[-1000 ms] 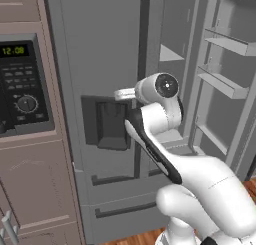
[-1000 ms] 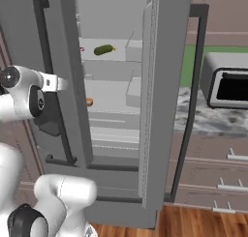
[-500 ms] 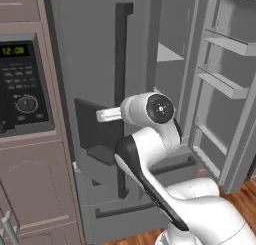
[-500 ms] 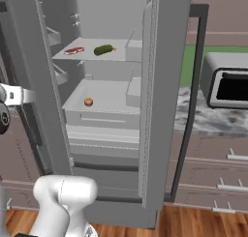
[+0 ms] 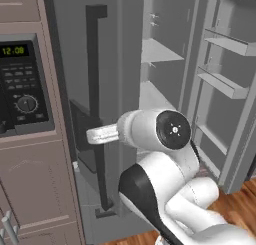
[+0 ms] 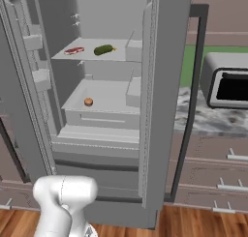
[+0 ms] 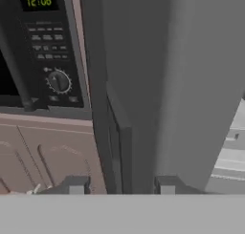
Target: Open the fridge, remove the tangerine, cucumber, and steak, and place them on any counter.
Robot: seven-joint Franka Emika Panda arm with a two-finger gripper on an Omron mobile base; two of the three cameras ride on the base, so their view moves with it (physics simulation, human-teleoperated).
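The grey fridge (image 6: pixel 164 86) stands with both doors swung open. On its upper shelf lie the red steak (image 6: pixel 73 51) and, to its right, the dark green cucumber (image 6: pixel 103 50). On the shelf below sits the small orange tangerine (image 6: pixel 88 102). My gripper (image 7: pixel 119 185) is open by the long dark handle (image 7: pixel 114 147) of the left door, with its fingers wide apart. In the left base view my gripper (image 5: pixel 91 137) reaches left to that handle (image 5: pixel 96 89), far from the food. The marbled counter (image 6: pixel 208 120) lies right of the fridge.
A built-in oven with a black control panel (image 5: pixel 22 89) stands just left of the open left door. The right door (image 5: pixel 227 84) with its shelves juts out on the right. A silver toaster oven (image 6: pixel 227 83) sits on the counter.
The left door has swung further open with my gripper by its handle, moving left. The shelves with steak, cucumber and tangerine now show fully.
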